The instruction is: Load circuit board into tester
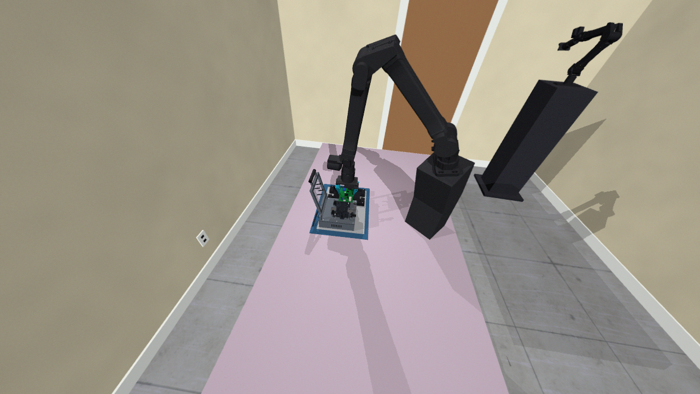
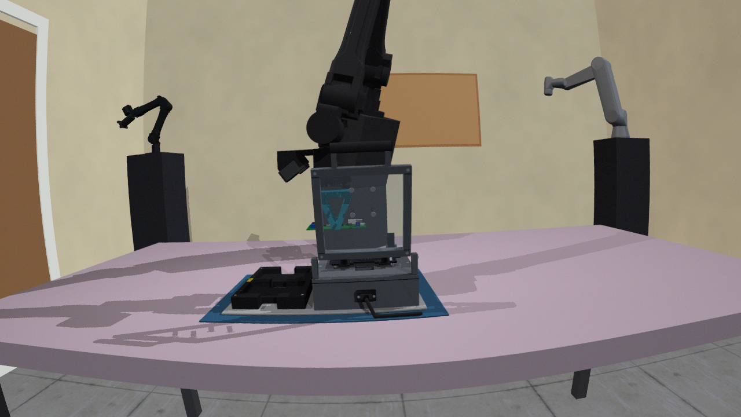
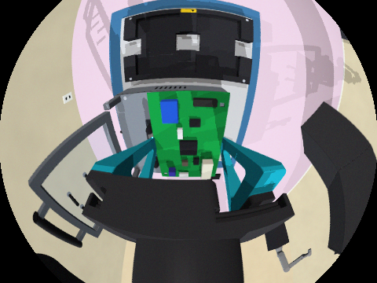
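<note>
While the tester's lid [image 1: 317, 191] [image 2: 407, 215] [image 3: 70, 146] stands open, the gripper [image 1: 346, 191] [image 2: 336, 227] [image 3: 188, 141]'s teal fingers have the circuit board [image 1: 346, 193] [image 2: 344, 226] [image 3: 186, 134] pinched by its long edges, pretty much level above the tester [image 1: 337, 224] [image 2: 336, 293] [image 3: 133, 114].

Tabletop [image 1: 293, 318] [image 2: 569, 290] [image 3: 283, 23], one: pale pink, flat, long in plan; straight long edges in the top view, darker mauve side face along the near edge in the exterior view. Dark legs [image 2: 580, 383] beneath. Directly on top: mat [image 1: 342, 237] [image 2: 435, 303] [image 3: 254, 43], one, blue-bordered, rectangular, flat; in the top view, nearer the far short edge and left long edge, well apart from the near end. Grey shadows across the surface, some reaching the edges.
</note>
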Robot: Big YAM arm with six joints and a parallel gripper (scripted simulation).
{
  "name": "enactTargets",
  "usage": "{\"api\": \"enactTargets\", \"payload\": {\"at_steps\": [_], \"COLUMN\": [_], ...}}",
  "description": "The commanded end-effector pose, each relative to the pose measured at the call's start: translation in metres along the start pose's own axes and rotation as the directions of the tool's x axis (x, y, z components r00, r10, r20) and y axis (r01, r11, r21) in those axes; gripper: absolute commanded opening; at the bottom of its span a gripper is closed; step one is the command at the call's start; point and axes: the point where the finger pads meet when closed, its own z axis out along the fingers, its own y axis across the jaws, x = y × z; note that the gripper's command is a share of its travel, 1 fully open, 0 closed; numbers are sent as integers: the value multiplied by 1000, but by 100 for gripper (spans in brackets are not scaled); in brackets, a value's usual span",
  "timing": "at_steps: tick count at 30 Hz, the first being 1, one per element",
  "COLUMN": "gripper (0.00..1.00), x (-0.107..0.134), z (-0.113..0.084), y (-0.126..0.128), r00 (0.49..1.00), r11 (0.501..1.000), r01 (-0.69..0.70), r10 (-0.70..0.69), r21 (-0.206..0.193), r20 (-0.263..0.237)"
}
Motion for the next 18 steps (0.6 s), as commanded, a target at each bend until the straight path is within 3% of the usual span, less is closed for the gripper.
{"api": "enactTargets", "payload": {"at_steps": [1,18], "gripper": [72,72], "x": [8,44], "z": [-3,-5], "y": [7,21], "r00": [1000,1000], "r11": [1000,1000], "r01": [-20,-22], "r10": [20,22], "r21": [-11,-8], "r20": [5,3]}}
